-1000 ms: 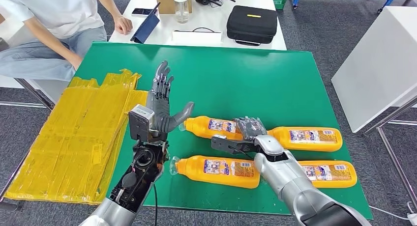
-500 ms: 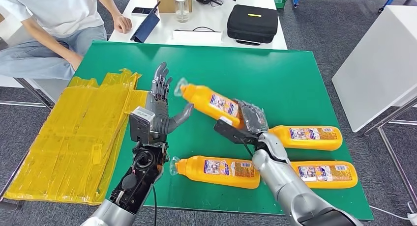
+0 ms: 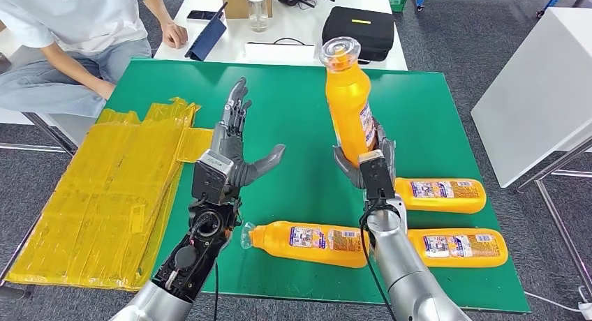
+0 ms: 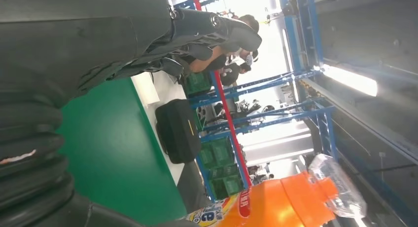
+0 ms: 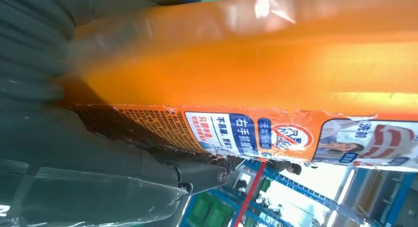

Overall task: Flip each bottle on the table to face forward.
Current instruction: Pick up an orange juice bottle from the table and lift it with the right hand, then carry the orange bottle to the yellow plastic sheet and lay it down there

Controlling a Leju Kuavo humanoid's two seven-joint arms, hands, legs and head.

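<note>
the right hand (image 3: pixel 363 159) grips the orange bottle (image 3: pixel 348 101) by its base, long axis upright, cap toward twelve o'clock, above the green worktop (image 3: pixel 419 112), while the left hand (image 3: pixel 234 150), fingers spread and holding nothing, waits at nine o'clock.

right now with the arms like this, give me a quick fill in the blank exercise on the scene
1. The right hand holds an orange bottle with its cap pointing ____.
2. The number of orange bottles lying on the green table is ____.
3. The left hand holds ____.
4. The black case sits on the ____ table behind.

Missing words: up; three; nothing; white
</note>
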